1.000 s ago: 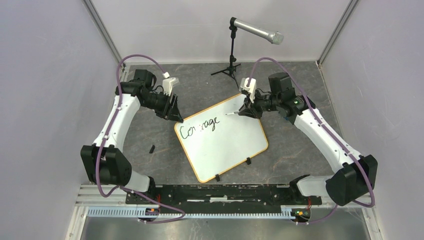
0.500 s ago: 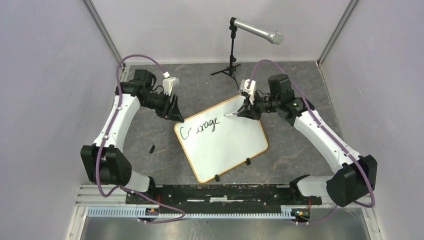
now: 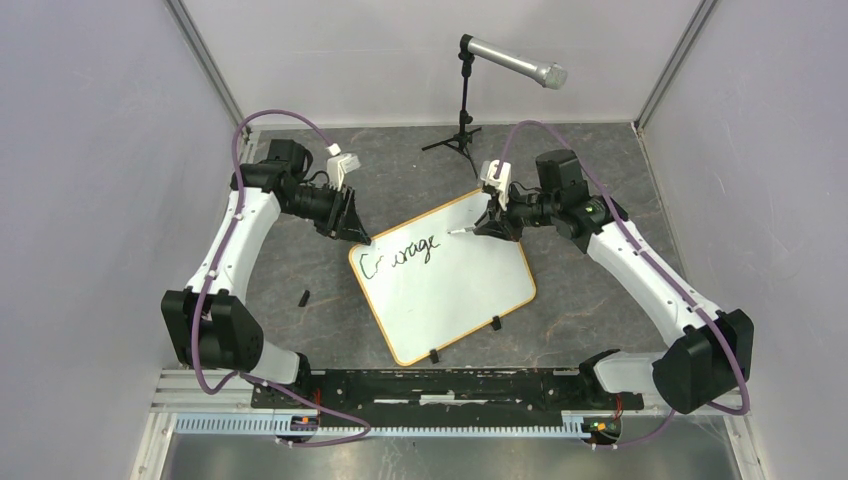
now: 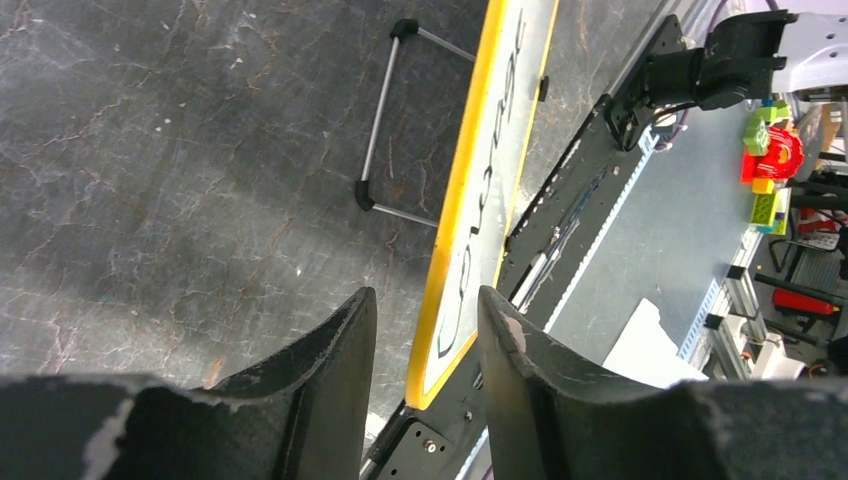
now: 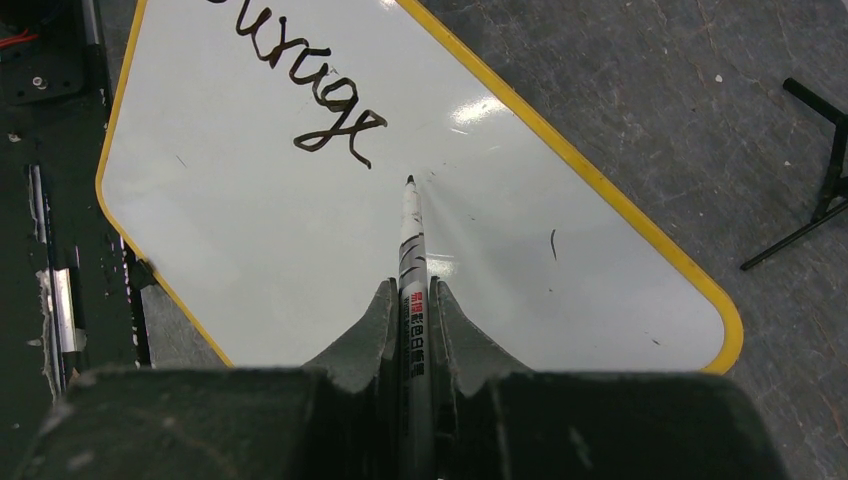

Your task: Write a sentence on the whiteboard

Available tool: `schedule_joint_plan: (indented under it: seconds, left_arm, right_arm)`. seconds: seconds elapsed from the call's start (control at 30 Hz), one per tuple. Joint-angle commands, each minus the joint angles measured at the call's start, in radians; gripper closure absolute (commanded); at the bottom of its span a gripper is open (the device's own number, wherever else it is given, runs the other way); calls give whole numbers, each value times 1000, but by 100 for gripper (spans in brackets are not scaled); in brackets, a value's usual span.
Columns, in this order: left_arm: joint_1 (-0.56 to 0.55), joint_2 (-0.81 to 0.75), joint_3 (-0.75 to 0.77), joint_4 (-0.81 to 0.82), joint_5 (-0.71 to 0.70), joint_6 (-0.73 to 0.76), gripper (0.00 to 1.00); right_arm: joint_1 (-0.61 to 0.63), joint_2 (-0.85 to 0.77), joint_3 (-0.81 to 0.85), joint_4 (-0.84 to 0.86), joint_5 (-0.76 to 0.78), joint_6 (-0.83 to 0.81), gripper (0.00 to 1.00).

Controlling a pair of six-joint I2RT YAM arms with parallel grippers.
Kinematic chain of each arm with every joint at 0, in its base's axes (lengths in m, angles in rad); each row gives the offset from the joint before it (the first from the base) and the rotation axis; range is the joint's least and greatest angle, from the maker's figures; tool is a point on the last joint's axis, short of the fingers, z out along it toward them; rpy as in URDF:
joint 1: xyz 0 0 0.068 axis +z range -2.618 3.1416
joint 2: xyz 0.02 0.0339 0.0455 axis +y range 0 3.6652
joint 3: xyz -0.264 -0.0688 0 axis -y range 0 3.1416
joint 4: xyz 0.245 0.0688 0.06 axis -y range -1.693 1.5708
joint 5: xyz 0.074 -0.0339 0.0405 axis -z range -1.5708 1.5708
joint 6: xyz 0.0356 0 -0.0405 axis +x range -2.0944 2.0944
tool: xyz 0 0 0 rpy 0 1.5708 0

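Just right of "Courage", the only word of the sentence (image 3: 402, 256) so far on the whiteboard (image 3: 470, 300) mid-table, my right gripper (image 5: 410, 290) has nudged its clamped marker (image 5: 411, 230) slightly left within 1 second, so I judge word 2 starts next. My left gripper (image 4: 427, 300) straddles the board's corner; it is not pinching.

Right hand (image 3: 488, 226) with marker (image 3: 462, 230), slightly leftward.
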Motion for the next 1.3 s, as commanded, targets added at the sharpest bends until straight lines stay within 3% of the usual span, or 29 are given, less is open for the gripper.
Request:
schedule_joint_plan:
  seconds: [0.0,0.37,0.77,1.27]
  left_arm:
    - [-14,-6,21,-21,65,49,52]
    - [-46,11,28,-22,26,42,80]
    - [-48,20,32,-22,15,43,95]
    - [-49,16,27,-22,4,54,98]
  right_arm:
    - [-3,-19,-7,22,-7,-12,100]
    - [0,-7,-12,29,-9,-8,100]
    - [-1,23,-3,36,20,-15,100]
    - [-66,40,40,18,80,-28,100]
